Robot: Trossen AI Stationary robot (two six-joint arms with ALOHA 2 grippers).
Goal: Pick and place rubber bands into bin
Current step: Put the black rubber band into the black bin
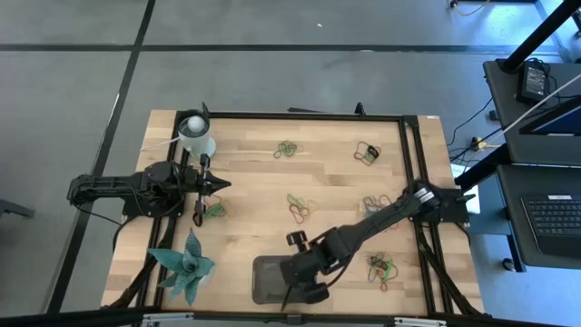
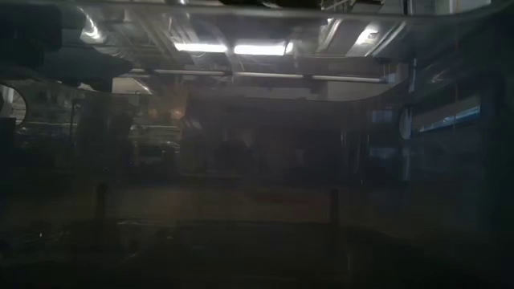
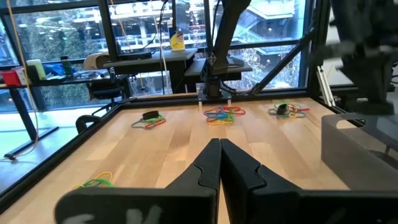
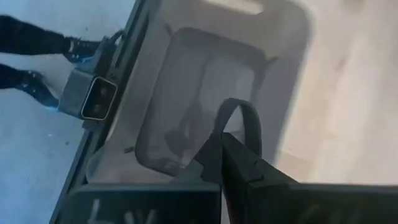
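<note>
The bin, a dark grey tray, lies near the table's near edge; the right wrist view looks down into it. My right gripper hovers over the bin's right part, shut on a black rubber band. Loose clusters of rubber bands lie on the wood. My left gripper is shut on nothing and points level across the table from the left side. My right gripper pinches the black rubber band between its two fingertips. The fingers slant steeply down from the table's right. The band's free loop stands out beyond the fingertips over the bin, clear of its floor.
A white lamp stands at the far left and a green spiky plant at the near left. A black frame rims the tabletop. The low view is too dark to show anything of the table.
</note>
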